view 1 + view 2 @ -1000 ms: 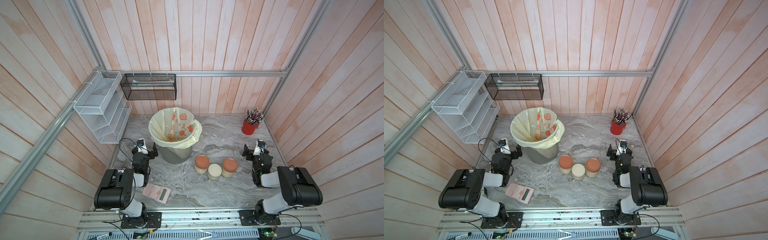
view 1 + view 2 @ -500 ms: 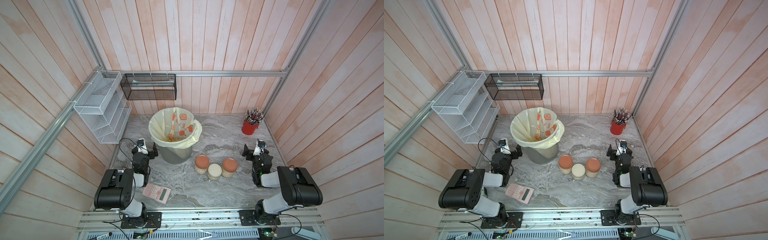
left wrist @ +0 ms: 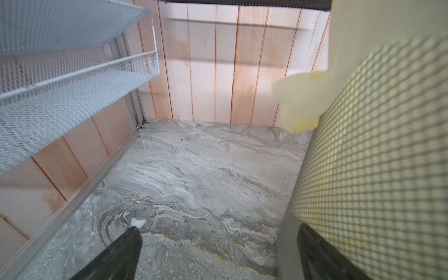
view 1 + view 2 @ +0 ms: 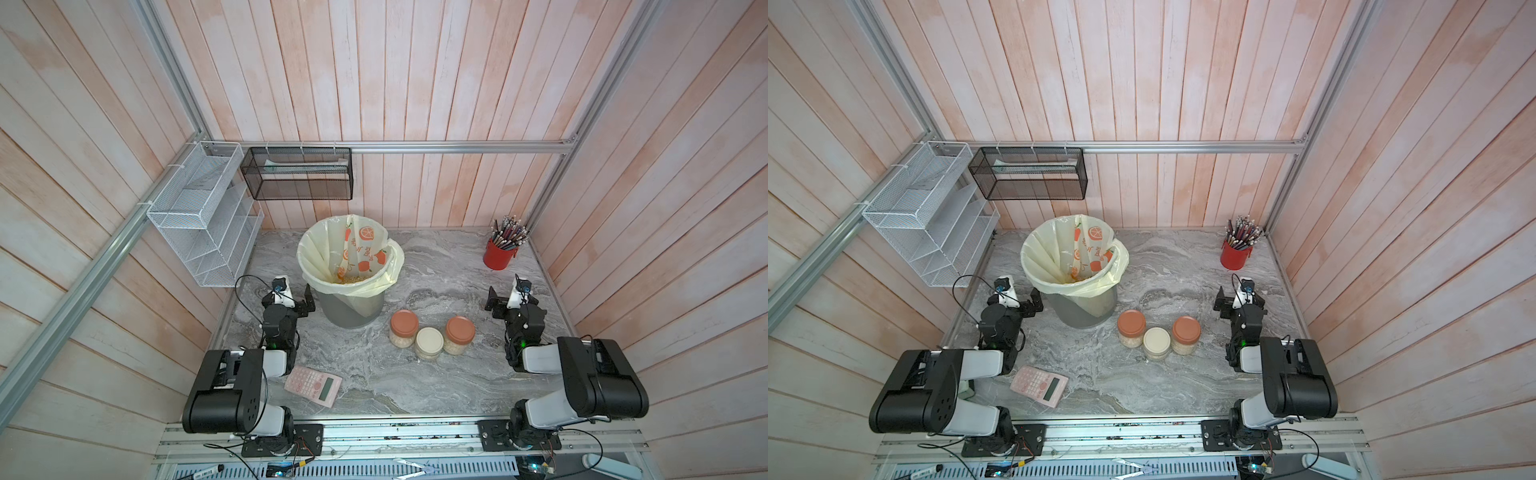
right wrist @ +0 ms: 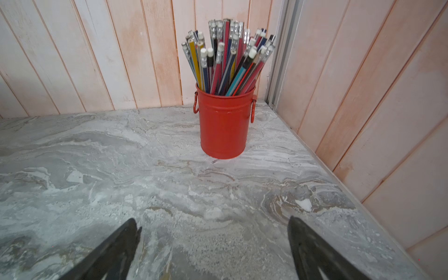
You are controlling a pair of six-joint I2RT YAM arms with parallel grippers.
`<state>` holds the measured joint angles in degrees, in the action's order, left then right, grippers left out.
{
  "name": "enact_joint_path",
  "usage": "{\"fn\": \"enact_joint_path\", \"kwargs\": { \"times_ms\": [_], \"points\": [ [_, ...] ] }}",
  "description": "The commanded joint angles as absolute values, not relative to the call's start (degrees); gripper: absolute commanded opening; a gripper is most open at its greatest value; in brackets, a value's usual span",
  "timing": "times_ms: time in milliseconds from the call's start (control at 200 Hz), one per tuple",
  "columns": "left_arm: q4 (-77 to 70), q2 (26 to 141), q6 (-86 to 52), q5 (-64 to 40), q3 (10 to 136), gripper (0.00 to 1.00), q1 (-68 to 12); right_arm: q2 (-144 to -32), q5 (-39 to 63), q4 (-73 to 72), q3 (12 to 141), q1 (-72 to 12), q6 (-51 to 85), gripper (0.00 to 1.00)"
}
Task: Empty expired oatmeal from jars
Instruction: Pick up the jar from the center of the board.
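Observation:
Three clear jars stand lidded in a tight cluster at mid-table in both top views: an orange-lidded jar (image 4: 404, 326), a cream-lidded jar (image 4: 429, 341) and a second orange-lidded jar (image 4: 460, 332). Pale oatmeal (image 4: 455, 349) shows through their walls. My left gripper (image 4: 290, 302) rests low at the left beside the grey bin (image 4: 349, 313), open and empty. In the left wrist view, one of the left gripper's (image 3: 218, 229) fingers is close to the bin's mesh wall (image 3: 375, 157). My right gripper (image 4: 513, 303) sits at the right, open and empty, apart from the jars. No jar shows in either wrist view.
The bin has a cream orange-print liner (image 4: 328, 249). A red pencil cup (image 5: 224, 126) stands in the back right corner ahead of the right gripper (image 5: 212, 219). A pink calculator (image 4: 312, 385) lies front left. A white wire rack (image 4: 199, 220) and black mesh basket (image 4: 297, 174) hang on the walls.

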<state>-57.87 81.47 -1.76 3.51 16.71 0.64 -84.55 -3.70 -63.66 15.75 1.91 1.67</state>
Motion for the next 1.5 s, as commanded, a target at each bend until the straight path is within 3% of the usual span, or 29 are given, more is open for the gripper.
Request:
{"fn": "enact_joint_path", "kwargs": {
  "times_ms": [0,155,410,645,860,1020,1190,1495],
  "points": [
    [-52.6,76.9,-2.5,4.5,17.5,1.0,0.9,-81.0,-3.2,-56.3,19.0,1.8,1.2,0.98],
    [-45.6,69.8,-4.0,5.8,17.9,1.0,0.9,-76.0,-2.9,-51.5,20.0,1.8,2.1,0.98],
    [-27.5,52.2,-18.0,4.4,18.9,1.0,0.9,-65.3,0.0,-36.9,22.4,1.5,10.3,0.98],
    [-4.7,35.8,-28.7,-2.3,20.3,1.0,0.9,-53.8,5.7,-23.1,23.7,1.6,17.1,0.98],
    [7.7,29.3,-32.3,-12.6,22.7,1.0,0.8,-49.1,8.8,-3.0,31.1,-0.6,20.7,0.98],
    [9.7,27.0,-35.3,-21.3,23.5,1.0,0.3,-47.6,7.4,7.6,34.9,-5.6,25.4,0.98],
    [11.7,24.7,-36.5,-24.1,22.4,1.0,-2.3,-48.5,2.6,14.3,36.7,-15.2,31.1,0.98],
    [10.3,26.5,-37.4,-14.3,19.4,1.0,-21.6,-56.4,-7.7,24.4,42.6,-29.9,36.9,0.98]
  ]
}}
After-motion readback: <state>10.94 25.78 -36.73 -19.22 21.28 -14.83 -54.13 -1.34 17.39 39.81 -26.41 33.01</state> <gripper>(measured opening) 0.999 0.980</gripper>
